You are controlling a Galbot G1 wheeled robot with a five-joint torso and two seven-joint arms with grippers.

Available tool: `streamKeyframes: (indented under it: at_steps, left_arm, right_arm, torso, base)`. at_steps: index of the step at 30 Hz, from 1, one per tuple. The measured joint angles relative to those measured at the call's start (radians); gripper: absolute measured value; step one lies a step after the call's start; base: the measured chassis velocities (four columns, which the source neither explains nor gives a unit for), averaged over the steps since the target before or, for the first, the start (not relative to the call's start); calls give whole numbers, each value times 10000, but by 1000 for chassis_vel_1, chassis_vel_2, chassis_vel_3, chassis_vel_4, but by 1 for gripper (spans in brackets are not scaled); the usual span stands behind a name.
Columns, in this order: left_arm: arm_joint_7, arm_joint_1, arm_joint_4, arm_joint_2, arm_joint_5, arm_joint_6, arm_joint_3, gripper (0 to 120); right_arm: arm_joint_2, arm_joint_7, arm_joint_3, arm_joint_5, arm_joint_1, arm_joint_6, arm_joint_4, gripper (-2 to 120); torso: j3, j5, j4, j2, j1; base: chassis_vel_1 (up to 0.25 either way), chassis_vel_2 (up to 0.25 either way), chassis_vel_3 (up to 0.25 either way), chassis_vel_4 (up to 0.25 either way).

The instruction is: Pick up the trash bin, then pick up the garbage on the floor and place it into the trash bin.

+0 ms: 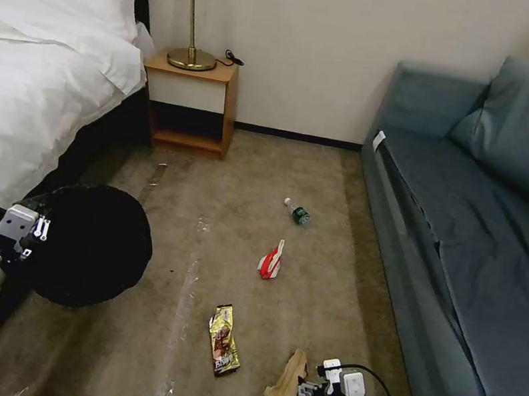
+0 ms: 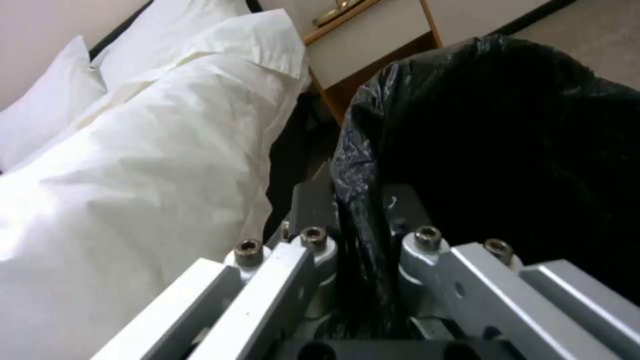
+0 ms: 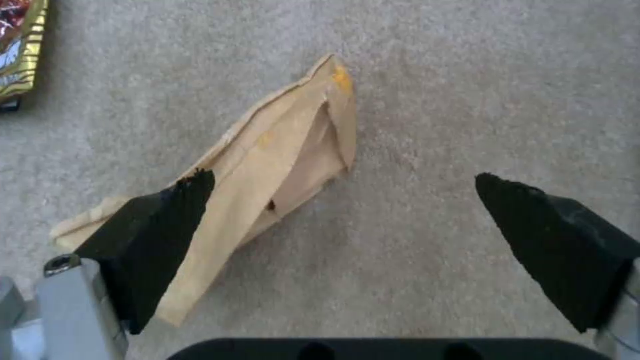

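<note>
The trash bin (image 1: 94, 247), its black bag lining showing, is at the left beside the bed. My left gripper (image 1: 28, 233) is shut on its rim. In the left wrist view the bag-covered rim (image 2: 363, 200) is pinched between the fingers (image 2: 427, 240). My right gripper (image 1: 306, 391) is open low over the carpet. One of its fingers (image 3: 160, 225) overlaps the crumpled brown paper bag (image 3: 280, 165), which also shows in the head view (image 1: 288, 379). The other finger is over bare carpet. A yellow snack wrapper (image 1: 224, 340), a red-and-white packet (image 1: 271, 260) and a small bottle (image 1: 297, 212) lie farther out.
A white bed (image 1: 13, 82) lines the left side and a blue-grey sofa (image 1: 473, 246) the right. A wooden nightstand (image 1: 192, 105) with a lamp stands against the far wall. Open carpet (image 1: 248, 175) runs between them.
</note>
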Motion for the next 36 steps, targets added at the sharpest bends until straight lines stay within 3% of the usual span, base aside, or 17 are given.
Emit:
streamKeyframes:
  at_steps: [24, 32, 34, 36]
  left_arm:
    - [244, 884, -217, -400, 21, -331, -576, 7]
    - [246, 897, -219, -384, -10, -343, -591, 7]
    - [245, 930, -256, -331, -56, -344, -631, 7]
    - [246, 949, -268, -317, -67, -343, -649, 7]
  right_arm:
    - [1324, -1692, -682, -728, 1100, 1385, -3014, 100]
    - [1407, -2293, -634, -858, 1104, 1687, -3172, 85]
    - [1396, -2498, -627, -911, 1105, 1850, -3172, 70]
    - [1396, -2505, -619, -914, 1105, 1871, -3167, 67]
  torso:
    - [0, 0, 0, 0, 0]
    - [0, 0, -1, 0, 0]
    - [0, 0, 0, 0, 0]
    - [0, 0, -1, -1, 0]
  base:
    - [0, 0, 0, 0]
    - [0, 0, 0, 0]
    - [0, 0, 0, 0]
    - [0, 0, 0, 0]
